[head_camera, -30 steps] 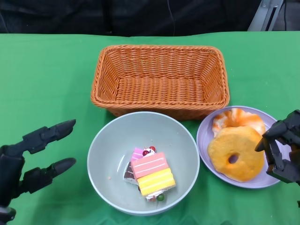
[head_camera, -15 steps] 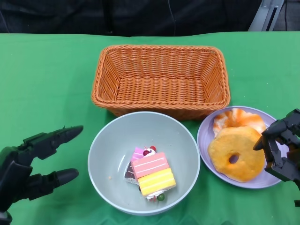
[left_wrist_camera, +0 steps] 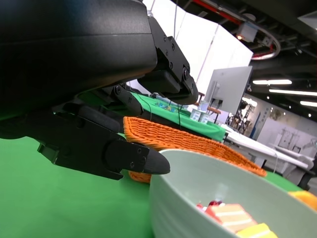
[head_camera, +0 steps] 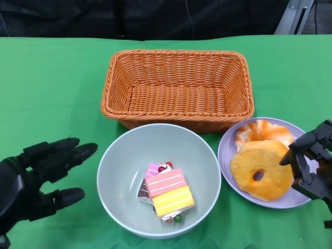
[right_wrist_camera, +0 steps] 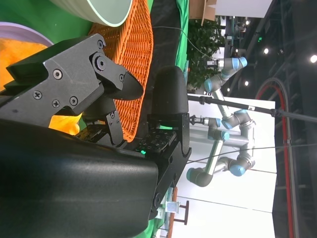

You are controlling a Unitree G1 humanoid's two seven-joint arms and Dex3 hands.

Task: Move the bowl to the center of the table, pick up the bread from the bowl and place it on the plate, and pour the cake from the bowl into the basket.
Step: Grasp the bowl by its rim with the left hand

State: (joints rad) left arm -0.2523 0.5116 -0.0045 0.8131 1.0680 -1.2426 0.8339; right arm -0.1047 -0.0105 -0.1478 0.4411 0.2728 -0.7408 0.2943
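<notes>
A pale grey-green bowl (head_camera: pixel 124 155) sits front and centre on the green table, holding a pink, yellow and brown slice of cake (head_camera: pixel 167 192). In the left wrist view the bowl (left_wrist_camera: pixel 198 198) and cake (left_wrist_camera: pixel 233 218) show close up. An orange ring-shaped bread (head_camera: pixel 259 170) lies on the lilac plate (head_camera: pixel 226 150) to the bowl's right, with a second glazed bread (head_camera: pixel 262 130) behind it. My left hand (head_camera: pixel 36 179) hovers just left of the bowl, fingers apart, holding nothing. At the plate's right edge my right hand (head_camera: pixel 311 163) is empty, fingers closed beside the bread.
An empty orange wicker basket (head_camera: pixel 178 88) stands directly behind the bowl and plate, also seen as basket (left_wrist_camera: pixel 188 144) and basket (right_wrist_camera: pixel 133 54) in the wrist views. Green tablecloth stretches to both sides; robot arms stand in the background beyond the table.
My left hand has turned and moved a little closer to the bowl's left side. The right hand has barely shifted beside the plate. Bowl, cake and bread are unmoved.
</notes>
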